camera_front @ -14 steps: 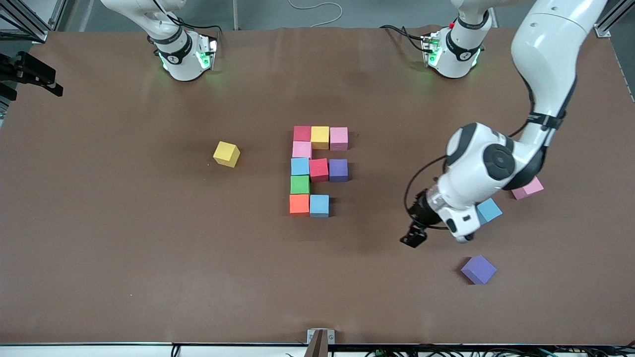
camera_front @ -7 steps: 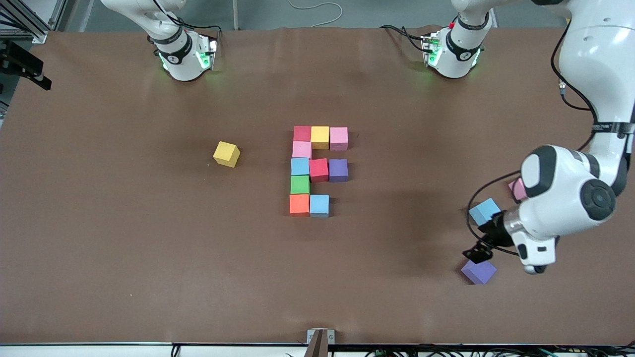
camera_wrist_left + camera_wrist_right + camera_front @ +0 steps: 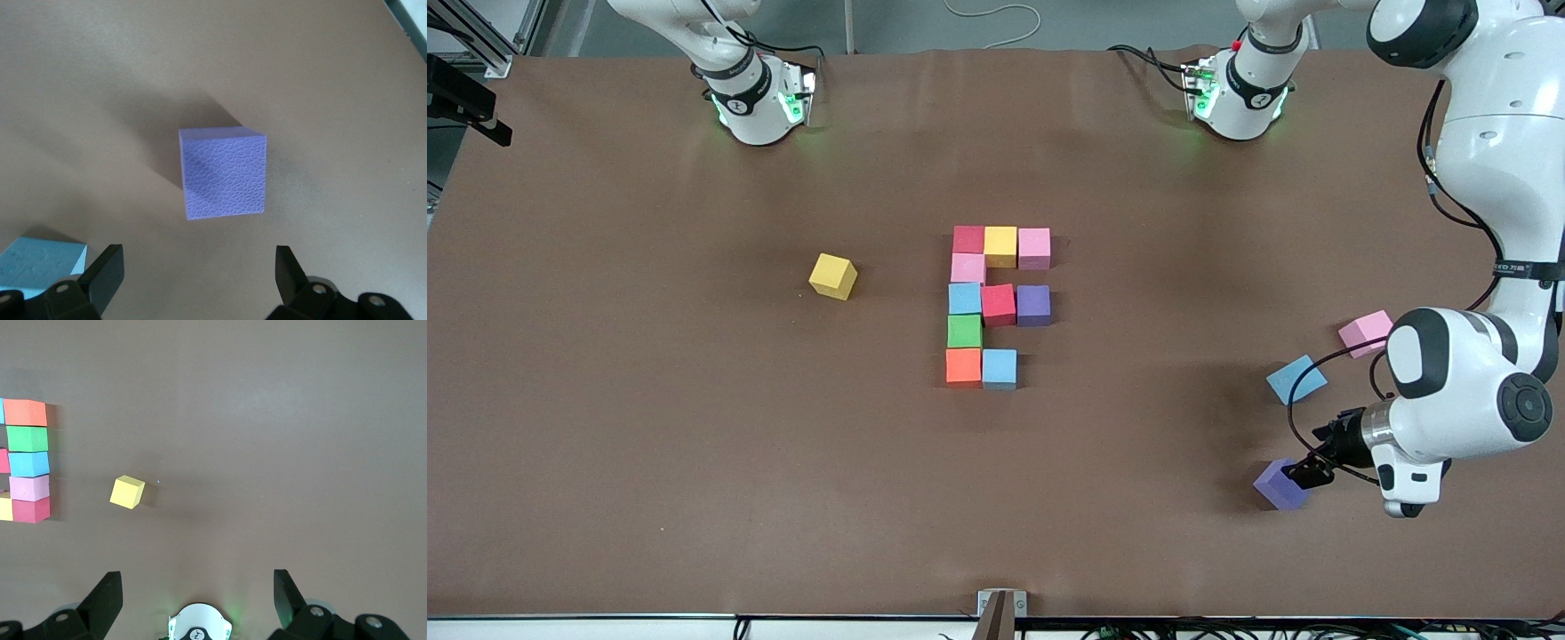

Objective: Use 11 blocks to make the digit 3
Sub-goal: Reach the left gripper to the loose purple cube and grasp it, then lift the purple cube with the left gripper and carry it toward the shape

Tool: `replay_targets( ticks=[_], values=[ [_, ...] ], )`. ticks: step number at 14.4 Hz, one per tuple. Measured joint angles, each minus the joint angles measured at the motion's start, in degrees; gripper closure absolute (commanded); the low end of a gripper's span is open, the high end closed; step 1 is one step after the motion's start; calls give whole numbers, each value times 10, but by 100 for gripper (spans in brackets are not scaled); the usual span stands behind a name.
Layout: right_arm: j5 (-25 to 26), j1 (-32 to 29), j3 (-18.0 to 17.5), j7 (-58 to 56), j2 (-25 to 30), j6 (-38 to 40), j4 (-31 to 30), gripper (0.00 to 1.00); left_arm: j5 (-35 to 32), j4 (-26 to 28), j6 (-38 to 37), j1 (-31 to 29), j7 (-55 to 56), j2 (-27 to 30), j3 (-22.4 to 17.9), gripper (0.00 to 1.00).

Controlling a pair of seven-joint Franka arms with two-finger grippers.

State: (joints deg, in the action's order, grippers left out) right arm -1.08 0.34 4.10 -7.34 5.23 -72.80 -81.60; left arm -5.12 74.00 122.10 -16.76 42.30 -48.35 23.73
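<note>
table: brown matte mat (image 3: 694, 444) covers the whole top, faint creases, flat; grey floor, a white cable and metal frame rails past its edge by the bases
left arm: white glossy shells, black joints, comes from its base at the mat's edge and bends down at its own end of the table
right arm: only the base, lower links and gripper in the front view, waits high up
block cluster (image 3: 998, 307): ten cubes touching at mid-table, matte foam, square-edged
- farthest row: red (image 3: 968, 239), yellow (image 3: 1000, 245), pink (image 3: 1034, 248)
- spine toward the front camera: pink (image 3: 967, 268), blue (image 3: 965, 299), green (image 3: 964, 331), orange (image 3: 963, 365)
- middle bar: red (image 3: 998, 304) and purple (image 3: 1033, 305) beside the blue one
- nearest row: light blue (image 3: 1000, 367) beside the orange one
loose yellow block (image 3: 833, 276): alone toward the right arm's end, turned a bit off square, well apart from the cluster
loose pink block (image 3: 1366, 333): near the left arm's wrist, partly covered by it
loose blue block (image 3: 1296, 380): beside the pink one, nearer the front camera, rotated
loose purple block (image 3: 223, 173): nearest the camera of the three, pebbled foam skin in the left wrist view, sits flat on the mat, casts a soft shadow
left gripper (image 3: 199, 283): well over the mat near the purple block, black fingers (image 3: 107, 275) spread wide, nothing between them, block not touched
right gripper (image 3: 198, 600): high over the mat above the loose yellow block's area, fingers spread wide, holds nothing
</note>
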Motion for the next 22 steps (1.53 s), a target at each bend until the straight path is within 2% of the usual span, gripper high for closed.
replay_targets(
  ticks=[7, 9, 12, 16, 22],
  values=[
    [0, 0, -1, 0, -6, -1, 0, 0, 7, -25, 0, -25, -111, -36, -4, 0],
    [0, 0, -1, 0, -6, -2, 0, 0, 16, -29, 1, -24, -112, -42, -4, 0],
    [0, 0, -1, 0, -9, -7, -1, 0, 67, -30, 29, -23, -109, -49, -4, 0],
    [0, 0, -1, 0, -11, -11, -6, 0, 79, -31, 87, -23, -107, -80, -7, 0],
    [0, 0, -1, 0, -11, -30, -12, 0, 116, -50, 94, -21, -106, -89, -8, 0]
  ],
)
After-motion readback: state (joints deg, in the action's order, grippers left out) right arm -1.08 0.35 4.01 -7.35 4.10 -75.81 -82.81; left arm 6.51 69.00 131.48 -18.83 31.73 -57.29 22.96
